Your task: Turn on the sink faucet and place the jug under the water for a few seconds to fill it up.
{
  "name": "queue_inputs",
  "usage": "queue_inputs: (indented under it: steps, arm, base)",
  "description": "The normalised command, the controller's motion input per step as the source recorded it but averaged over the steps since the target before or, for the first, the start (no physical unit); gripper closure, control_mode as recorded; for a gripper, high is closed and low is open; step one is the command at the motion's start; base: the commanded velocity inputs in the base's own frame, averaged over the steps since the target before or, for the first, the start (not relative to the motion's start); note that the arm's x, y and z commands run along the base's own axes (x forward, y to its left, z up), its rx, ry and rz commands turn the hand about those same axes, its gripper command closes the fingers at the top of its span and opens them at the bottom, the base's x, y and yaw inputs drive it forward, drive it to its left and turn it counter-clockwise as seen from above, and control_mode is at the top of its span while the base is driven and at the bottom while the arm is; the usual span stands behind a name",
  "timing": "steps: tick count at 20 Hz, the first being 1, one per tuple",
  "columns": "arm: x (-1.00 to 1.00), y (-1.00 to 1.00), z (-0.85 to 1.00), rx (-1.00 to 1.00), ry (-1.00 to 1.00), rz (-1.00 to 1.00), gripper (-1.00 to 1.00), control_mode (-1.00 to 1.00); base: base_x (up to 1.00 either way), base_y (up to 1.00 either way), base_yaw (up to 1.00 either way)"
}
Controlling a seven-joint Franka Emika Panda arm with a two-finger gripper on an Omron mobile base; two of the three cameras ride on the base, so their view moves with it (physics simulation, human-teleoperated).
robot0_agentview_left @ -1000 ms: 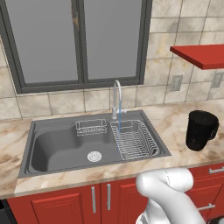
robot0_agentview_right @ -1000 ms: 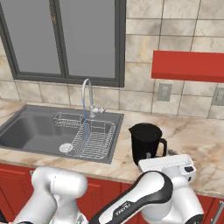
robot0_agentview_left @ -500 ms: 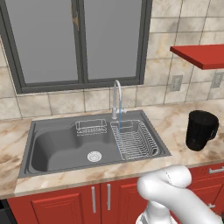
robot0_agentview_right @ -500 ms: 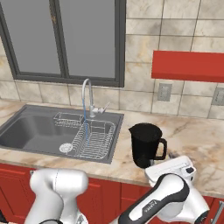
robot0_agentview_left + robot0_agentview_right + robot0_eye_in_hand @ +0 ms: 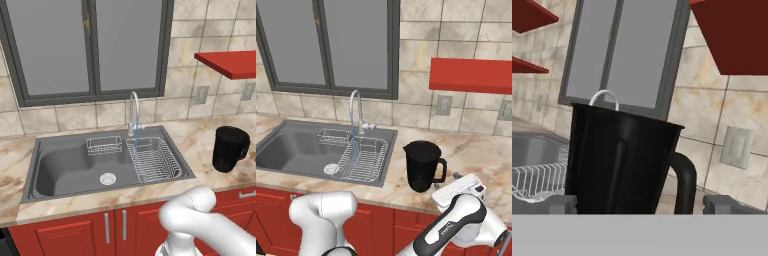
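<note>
On the tabletop right of the sink (image 5: 60, 172) stands the jug (image 5: 421, 166), framed between my spread, empty jaws; water (image 5: 354, 145) runs, so next I move in to it.

Kitchen: sink (image 5: 60, 172), red cabinets (image 5: 70, 230)

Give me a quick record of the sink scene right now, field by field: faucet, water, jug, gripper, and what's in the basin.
faucet: sink faucet at the back rim of the sink, running
water: thin blue stream falling into the right wire rack
jug: black jug upright on the counter right of the sink, not under the stream
gripper: open, fingertips still short of the jug, not closed on it
basin: small wire basket at the back, round drain
</note>
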Motion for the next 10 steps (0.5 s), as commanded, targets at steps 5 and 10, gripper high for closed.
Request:
queue_inputs:
  steps: [5, 10]
  arm:
    - [0.34, -0.11, -0.22, -0.03, 0.00, 0.07, -1.00, -1.00]
    - [0.44, -0.05, -0.23, 0.00, 0.00, 0.05, -1.00, -1.00]
  base:
    - [0.00, 0.00, 0.00]
    - [0.00, 0.00, 0.00]
